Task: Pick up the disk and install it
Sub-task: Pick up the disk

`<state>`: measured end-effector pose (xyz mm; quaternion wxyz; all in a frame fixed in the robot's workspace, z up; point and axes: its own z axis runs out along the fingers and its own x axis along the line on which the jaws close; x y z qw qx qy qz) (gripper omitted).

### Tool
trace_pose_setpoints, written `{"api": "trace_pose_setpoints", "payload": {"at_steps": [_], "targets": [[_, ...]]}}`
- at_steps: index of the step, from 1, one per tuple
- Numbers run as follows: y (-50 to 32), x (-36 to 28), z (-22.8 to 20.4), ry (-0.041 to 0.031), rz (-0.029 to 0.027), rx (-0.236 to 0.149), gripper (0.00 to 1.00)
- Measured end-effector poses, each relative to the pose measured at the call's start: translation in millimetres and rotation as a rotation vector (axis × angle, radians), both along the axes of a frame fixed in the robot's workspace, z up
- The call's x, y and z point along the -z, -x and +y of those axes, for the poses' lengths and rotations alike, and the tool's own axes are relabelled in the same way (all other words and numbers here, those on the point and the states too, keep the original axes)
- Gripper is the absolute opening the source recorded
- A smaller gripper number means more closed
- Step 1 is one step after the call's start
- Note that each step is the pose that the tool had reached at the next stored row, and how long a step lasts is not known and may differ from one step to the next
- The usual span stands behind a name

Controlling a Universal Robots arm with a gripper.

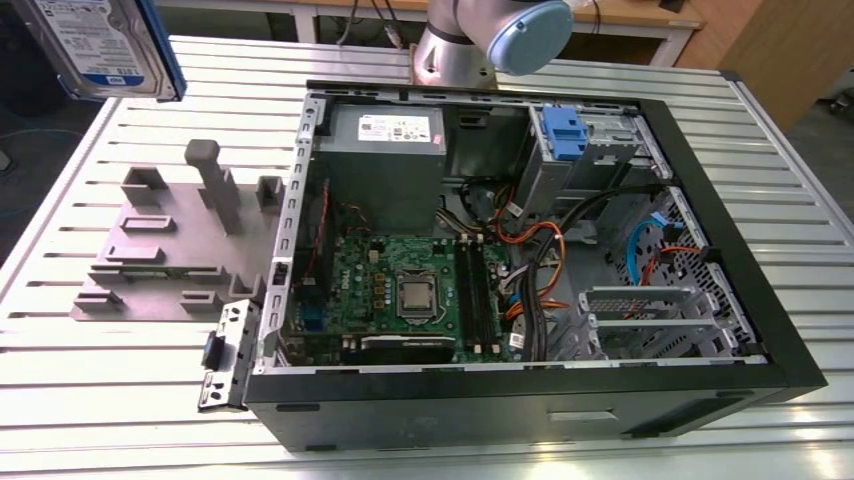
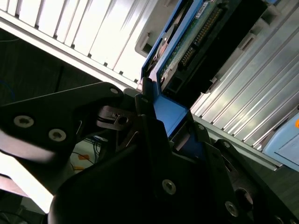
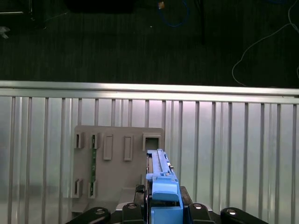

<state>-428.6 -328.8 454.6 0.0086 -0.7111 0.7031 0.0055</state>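
Note:
The disk (image 1: 94, 45), silver-grey with a white-and-blue label and a blue carrier edge, hangs high in the air at the exterior view's upper left, above the table's far left corner. In both wrist views my gripper (image 2: 168, 126) (image 3: 163, 207) is shut on the disk (image 2: 196, 32) (image 3: 161, 182), its black fingers (image 2: 145, 116) clamping the blue carrier end. The disk's connector side and green board show in the second wrist view. The open computer case (image 1: 694, 160) lies on the table, with a drive bay holding a blue latch piece (image 1: 563, 135) at its far right corner.
A grey slotted fixture (image 1: 174, 240) (image 3: 117, 158) sits on the slatted aluminium table (image 1: 120, 400) left of the case, directly below the held disk. A green strip (image 3: 93, 163) stands in one of its slots. The arm's base (image 1: 461, 45) rises behind the case.

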Motion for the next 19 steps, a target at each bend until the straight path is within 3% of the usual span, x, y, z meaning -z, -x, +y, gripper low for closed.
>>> {"api": "trace_pose_setpoints", "payload": {"at_steps": [19], "targets": [[0.0,-21.7,0.0,0.0,0.0,0.0,0.36]]}}
